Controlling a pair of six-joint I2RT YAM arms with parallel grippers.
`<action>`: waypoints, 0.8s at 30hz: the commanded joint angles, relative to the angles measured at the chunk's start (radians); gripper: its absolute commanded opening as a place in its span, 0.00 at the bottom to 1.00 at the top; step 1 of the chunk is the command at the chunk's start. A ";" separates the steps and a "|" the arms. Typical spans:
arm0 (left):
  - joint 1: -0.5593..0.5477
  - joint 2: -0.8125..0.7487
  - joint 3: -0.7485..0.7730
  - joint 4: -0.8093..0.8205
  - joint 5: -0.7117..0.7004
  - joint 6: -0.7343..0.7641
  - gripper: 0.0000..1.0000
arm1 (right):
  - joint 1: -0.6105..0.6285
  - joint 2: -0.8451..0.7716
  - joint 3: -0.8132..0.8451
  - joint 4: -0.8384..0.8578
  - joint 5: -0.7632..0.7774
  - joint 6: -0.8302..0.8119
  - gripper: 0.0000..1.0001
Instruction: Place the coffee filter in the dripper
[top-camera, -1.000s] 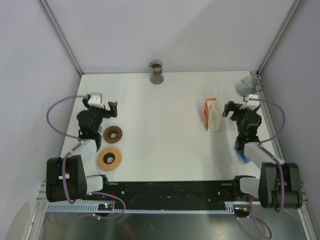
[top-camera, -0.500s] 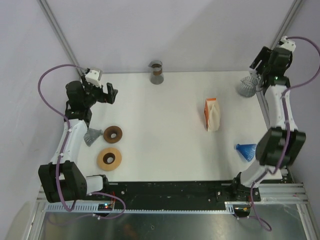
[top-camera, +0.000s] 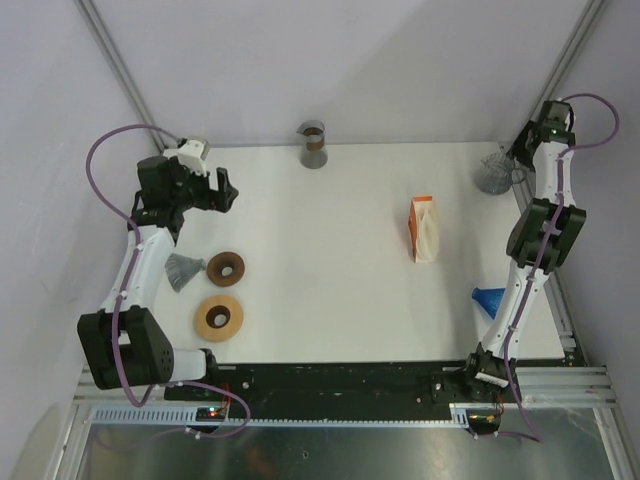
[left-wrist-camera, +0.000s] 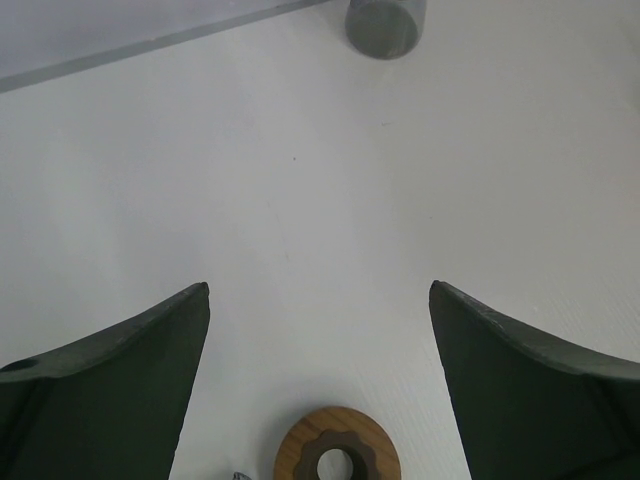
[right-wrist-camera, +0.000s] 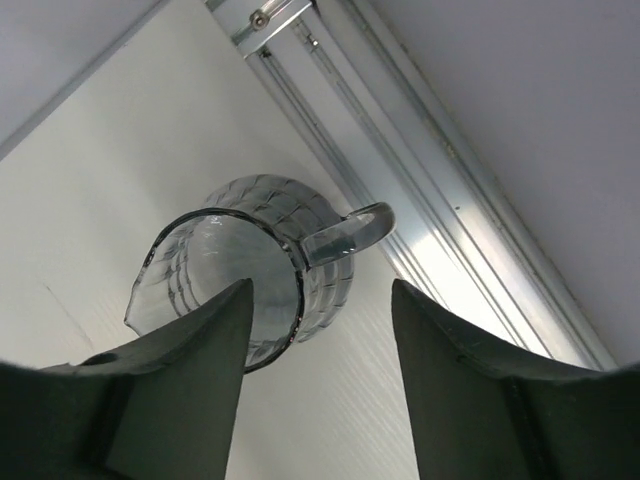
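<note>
A stack of white paper coffee filters (top-camera: 427, 232) stands in an orange holder right of centre. A clear ribbed glass jug with a handle (top-camera: 492, 175) sits in the far right corner; it also shows in the right wrist view (right-wrist-camera: 250, 262). A blue cone dripper (top-camera: 489, 300) lies near the right edge and a grey cone dripper (top-camera: 183, 272) lies at the left. My right gripper (top-camera: 518, 152) hangs open and empty above the jug (right-wrist-camera: 320, 290). My left gripper (top-camera: 222, 192) is open and empty, raised over the far left (left-wrist-camera: 320, 295).
Two wooden rings lie at the left, one dark-centred (top-camera: 226, 267), also in the left wrist view (left-wrist-camera: 337, 455), one lighter (top-camera: 219, 315). A grey cup (top-camera: 313, 146) stands at the back middle (left-wrist-camera: 385, 22). An aluminium rail (right-wrist-camera: 420, 170) runs along the right edge.
Both arms have moved from their earlier poses. The right arm swung to the far right corner over the glass jug. The left gripper lifted a little and uncovered the grey cone.
</note>
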 joint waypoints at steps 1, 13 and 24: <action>-0.005 0.016 0.046 -0.026 -0.001 0.026 0.95 | 0.005 0.016 0.026 0.019 -0.067 0.024 0.59; -0.004 0.025 0.052 -0.035 -0.021 0.047 0.95 | 0.031 0.066 -0.023 0.056 -0.040 0.028 0.40; -0.004 0.026 0.058 -0.039 -0.013 0.052 0.95 | 0.031 0.085 0.002 0.037 0.021 0.013 0.11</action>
